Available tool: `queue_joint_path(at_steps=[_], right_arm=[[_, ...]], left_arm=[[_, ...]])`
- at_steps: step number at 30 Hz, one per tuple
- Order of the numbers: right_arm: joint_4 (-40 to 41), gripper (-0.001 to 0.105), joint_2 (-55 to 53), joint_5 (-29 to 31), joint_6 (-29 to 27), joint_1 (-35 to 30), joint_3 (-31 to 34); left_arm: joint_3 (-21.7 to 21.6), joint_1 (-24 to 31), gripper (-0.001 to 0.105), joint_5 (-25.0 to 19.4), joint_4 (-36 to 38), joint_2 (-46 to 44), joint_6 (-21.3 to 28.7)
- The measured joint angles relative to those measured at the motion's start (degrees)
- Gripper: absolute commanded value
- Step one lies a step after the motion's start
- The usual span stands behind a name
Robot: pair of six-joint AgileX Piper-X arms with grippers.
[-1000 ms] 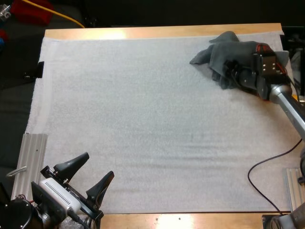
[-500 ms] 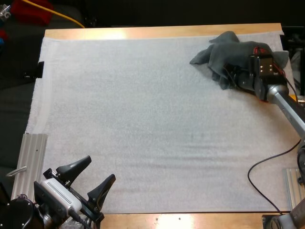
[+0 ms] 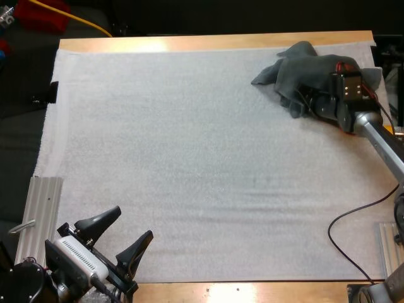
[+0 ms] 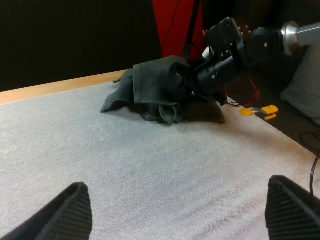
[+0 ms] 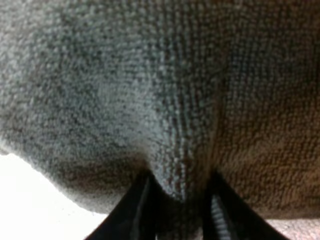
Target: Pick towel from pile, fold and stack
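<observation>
A crumpled dark grey-green towel [image 3: 303, 66] lies at the far right corner of the white mat [image 3: 189, 158]. My right gripper [image 3: 307, 101] is pushed into its near side. In the right wrist view its black fingers [image 5: 135, 205] stand close together, pinching a fold of the towel [image 5: 150, 75] between them. My left gripper [image 3: 129, 224] hovers open at the mat's near left corner, far from the towel. Across the mat in the left wrist view, the towel [image 4: 155, 90] has the right gripper [image 4: 192, 87] at its side, beyond my own wide-apart left gripper [image 4: 182, 207].
Aluminium rails sit at the table's near left [image 3: 44, 214] and near right [image 3: 388, 246]. The wooden table edge [image 3: 208, 43] runs along the far side just behind the towel. Bare mat spreads between the two arms.
My right gripper has come down a little and closed on the towel's near side. The left gripper has come down slightly.
</observation>
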Motion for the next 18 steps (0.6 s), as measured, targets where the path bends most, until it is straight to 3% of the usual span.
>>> queue_joint_path(at_steps=[18], right_arm=[[3.22,0.021,-2.55,0.00,-1.23,0.00,-0.14]], left_arm=[[0.00,0.00,0.070,0.00,0.00,0.00,0.00]])
